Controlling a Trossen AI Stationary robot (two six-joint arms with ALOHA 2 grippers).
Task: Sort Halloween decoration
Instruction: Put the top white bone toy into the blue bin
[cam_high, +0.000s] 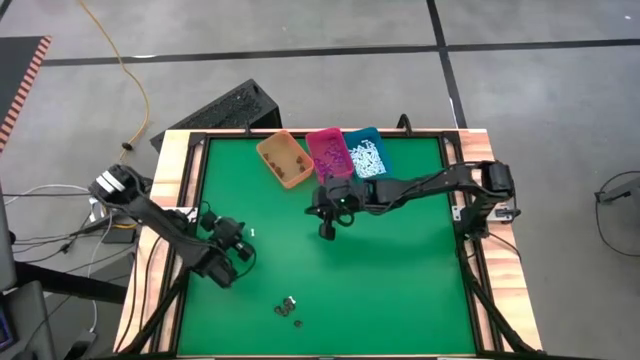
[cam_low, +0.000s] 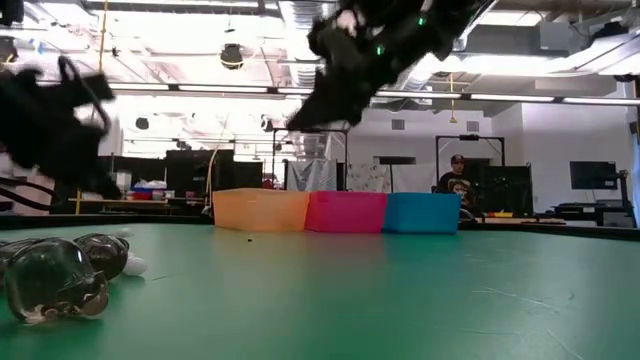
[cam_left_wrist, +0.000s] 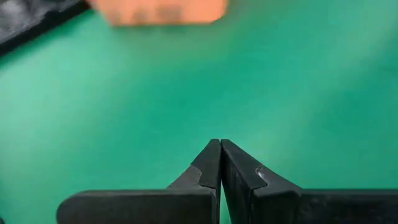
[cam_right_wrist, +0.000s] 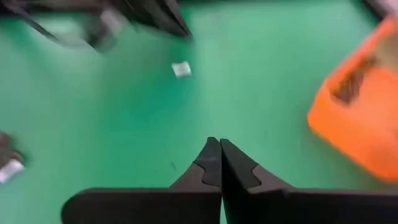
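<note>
Right gripper (cam_high: 327, 233) hangs mid-frame below the pink bin (cam_high: 325, 150), jaws closed, empty. Left gripper (cam_high: 243, 251), lower left, is likewise closed and empty beside a white stick (cam_high: 252, 232).

Bright even light over my green table (cam_high: 400, 290), ceiling strip lamps (cam_low: 200, 88) glaring in the low view, my arms smeared dark against them, orange bin (cam_left_wrist: 158, 10) blurred, soft shadows beneath my closed fingers (cam_right_wrist: 239, 174).

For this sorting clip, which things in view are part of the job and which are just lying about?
Part of the job:
- loose dark pieces near the table's front edge
- white piece by the left gripper
- orange bin, pink bin, teal bin
- right gripper, jaws shut

Lying about:
- yellow cable on the floor
- black case behind the table
</note>
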